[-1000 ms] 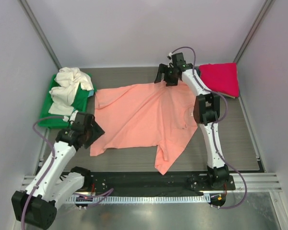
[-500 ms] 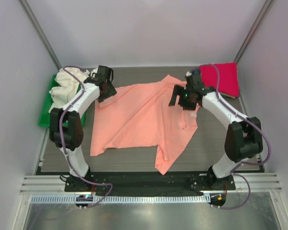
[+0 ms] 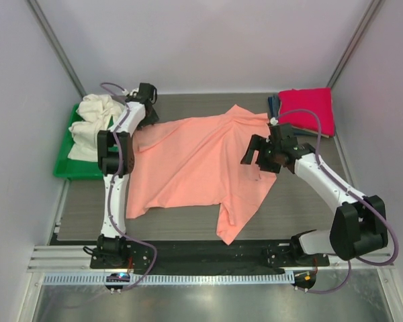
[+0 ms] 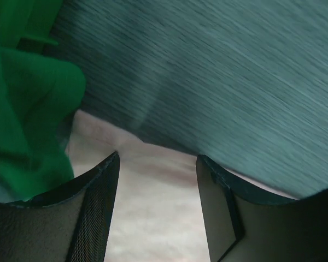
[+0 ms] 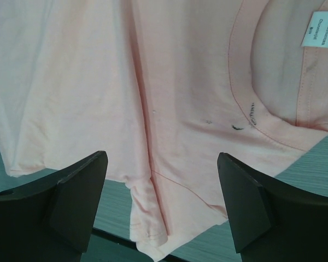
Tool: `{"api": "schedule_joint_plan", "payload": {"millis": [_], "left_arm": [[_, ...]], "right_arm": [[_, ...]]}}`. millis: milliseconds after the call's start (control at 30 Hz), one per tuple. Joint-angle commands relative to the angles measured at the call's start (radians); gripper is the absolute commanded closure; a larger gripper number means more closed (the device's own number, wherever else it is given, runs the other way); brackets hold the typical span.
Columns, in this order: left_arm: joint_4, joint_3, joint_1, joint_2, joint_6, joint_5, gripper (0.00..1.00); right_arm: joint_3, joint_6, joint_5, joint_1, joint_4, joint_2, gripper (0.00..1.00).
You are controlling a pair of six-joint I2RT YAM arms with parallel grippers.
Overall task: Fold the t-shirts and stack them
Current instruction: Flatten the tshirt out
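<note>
The salmon-pink t-shirt (image 3: 195, 168) lies spread over the middle of the table, with its far edge bunched into a small peak. My left gripper (image 3: 148, 113) is at the shirt's far left corner, beside the green tray. It is open, and pink cloth (image 4: 153, 218) lies between its fingers (image 4: 95, 207). My right gripper (image 3: 256, 151) hovers open over the shirt's collar side. In the right wrist view the collar (image 5: 273, 125), a white label (image 5: 318, 26) and a sleeve hem show between the open gripper (image 5: 161, 158).
A cream-white t-shirt (image 3: 97, 121) is heaped on the green tray (image 3: 70, 168) at the left; the tray also shows in the left wrist view (image 4: 22, 109). A folded magenta-red t-shirt (image 3: 309, 111) lies at the back right on a dark blue one (image 3: 274, 102).
My left arm has swung from the near left out to the shirt's far left corner. My right gripper has moved from the far edge back toward me, over the collar. The far edge is now bunched.
</note>
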Motion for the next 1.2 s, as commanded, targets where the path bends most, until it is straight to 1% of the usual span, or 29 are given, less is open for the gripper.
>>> {"api": "schedule_joint_plan", "payload": {"millis": [0,100,167,233,267,300,333,367,433,467,500,533,567,633,667,733,767,833,867,900,933,967,1067,1100,1133,1167], "left_arm": [[-0.060,0.078,0.022,0.061,0.014,-0.013,0.41],[-0.023,0.064,0.032,0.079,0.009,-0.004,0.40],[0.003,0.067,0.042,0.087,0.009,-0.002,0.40],[0.021,0.119,0.062,0.113,0.012,0.006,0.39],[0.021,0.156,0.071,0.131,0.017,0.009,0.38],[0.018,0.273,0.081,0.153,0.021,0.018,0.38],[0.017,0.338,0.099,0.206,0.029,0.038,0.38],[0.012,0.410,0.105,0.228,0.038,0.076,0.37],[0.034,0.503,0.116,0.233,0.049,0.134,0.35],[0.072,0.488,0.116,0.208,0.047,0.180,0.33],[0.098,0.457,0.114,0.167,0.034,0.205,0.31],[0.126,0.351,0.113,0.124,0.023,0.232,0.29],[0.170,0.304,0.111,0.033,0.014,0.262,0.26],[0.181,0.226,0.107,-0.045,-0.015,0.309,0.22],[0.175,0.177,0.105,-0.113,-0.025,0.325,0.21],[0.154,0.106,0.104,-0.178,-0.052,0.377,0.21],[0.147,0.081,0.102,-0.236,-0.061,0.386,0.21],[0.140,0.020,0.099,-0.306,-0.086,0.409,0.21],[0.138,-0.041,0.099,-0.373,-0.094,0.415,0.21],[0.138,-0.081,0.099,-0.407,-0.101,0.429,0.21],[0.135,-0.115,0.098,-0.436,-0.107,0.437,0.22],[0.130,-0.193,0.099,-0.508,-0.111,0.440,0.22],[0.130,-0.326,0.096,-0.617,-0.118,0.460,0.22],[0.130,-0.413,0.095,-0.693,-0.118,0.464,0.22],[0.133,-0.463,0.095,-0.729,-0.118,0.466,0.22],[0.133,-0.506,0.093,-0.763,-0.114,0.467,0.22]], "right_arm": [[-0.079,0.057,-0.005,0.004,0.019,-0.020,0.12],[-0.189,0.121,-0.023,0.003,0.066,-0.048,0.12],[-0.260,0.152,-0.002,0.010,0.097,-0.049,0.12],[-0.284,0.160,0.027,0.010,0.106,-0.036,0.12],[-0.301,0.160,0.038,0.010,0.106,-0.017,0.12],[-0.307,0.161,0.050,0.010,0.106,-0.010,0.12],[-0.311,0.160,0.066,0.010,0.106,-0.002,0.12],[-0.309,0.160,0.085,0.010,0.105,0.004,0.12],[-0.298,0.154,0.099,0.010,0.097,0.017,0.12],[-0.286,0.152,0.107,0.010,0.082,0.014,0.13],[-0.282,0.152,0.112,0.012,0.071,0.003,0.13],[-0.280,0.158,0.115,0.012,0.063,-0.005,0.13],[-0.284,0.158,0.115,0.012,0.045,-0.019,0.13],[-0.300,0.180,0.118,0.027,0.027,-0.063,0.13],[-0.321,0.190,0.113,0.036,0.010,-0.080,0.13],[-0.349,0.236,0.099,0.078,-0.003,-0.138,0.13],[-0.373,0.255,0.099,0.101,-0.018,-0.160,0.13],[-0.407,0.322,0.118,0.173,-0.048,-0.236,0.13],[-0.422,0.345,0.125,0.197,-0.056,-0.267,0.13],[-0.438,0.374,0.135,0.217,-0.062,-0.293,0.14],[-0.456,0.399,0.139,0.262,-0.066,-0.342,0.15],[-0.491,0.442,0.142,0.279,-0.066,-0.359,0.16],[-0.544,0.465,0.158,0.303,-0.037,-0.384,0.19],[-0.553,0.465,0.158,0.303,-0.020,-0.375,0.23],[-0.561,0.467,0.146,0.303,0.015,-0.362,0.26],[-0.561,0.471,0.129,0.310,0.034,-0.327,0.32]]}}
